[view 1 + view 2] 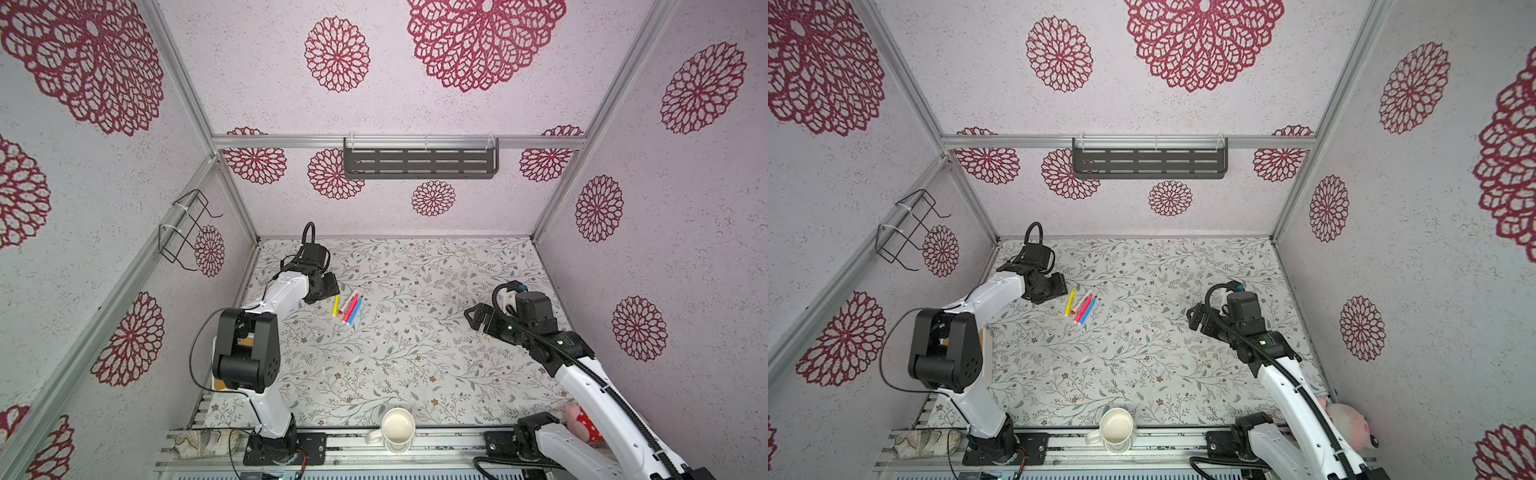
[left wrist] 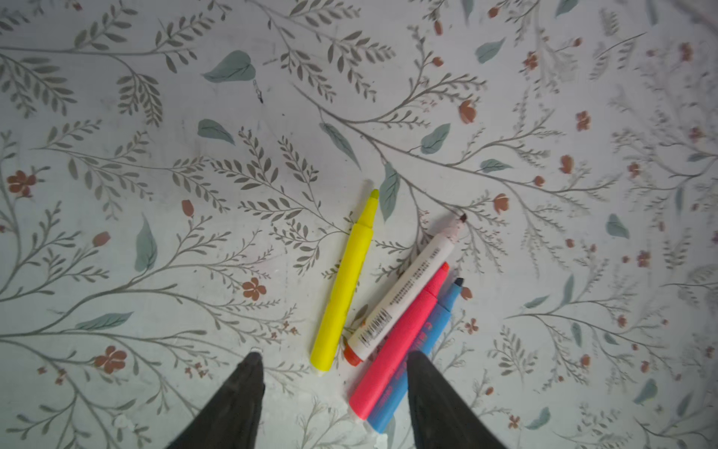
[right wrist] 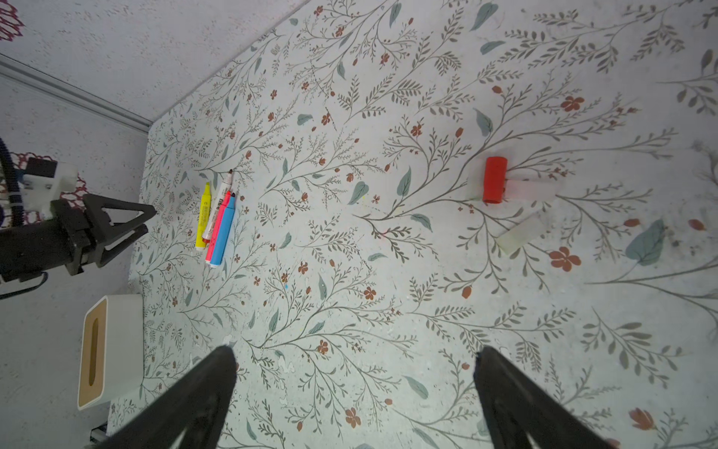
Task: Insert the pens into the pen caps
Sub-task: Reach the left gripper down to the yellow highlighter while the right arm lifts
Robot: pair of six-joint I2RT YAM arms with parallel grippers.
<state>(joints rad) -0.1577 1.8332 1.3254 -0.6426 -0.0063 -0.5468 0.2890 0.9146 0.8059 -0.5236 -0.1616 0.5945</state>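
Lying bunched, all four pens (image 2: 388, 311) are uncapped, red cap (image 3: 494, 179) well apart from them. Left pincer (image 2: 336, 355) by them and right pincer (image 3: 355, 352) both gape empty.

The left arm (image 1: 286, 291) rises from its base, folds at a black elbow and sends its white forearm toward the pens (image 1: 348, 308), with the wrist bent downward. The left gripper (image 2: 335, 359) hovers just left of the pens, nearer their tips, its jaws partly apart. Its dark fingers (image 2: 241, 396) straddle none of the pens, and neither one touches a pen. In both top views the right arm (image 1: 582, 374) stretches forward well apart from the pens, to their right. The right gripper (image 3: 355, 352) faces the pens from a distance, jaws spread wide with nothing between them
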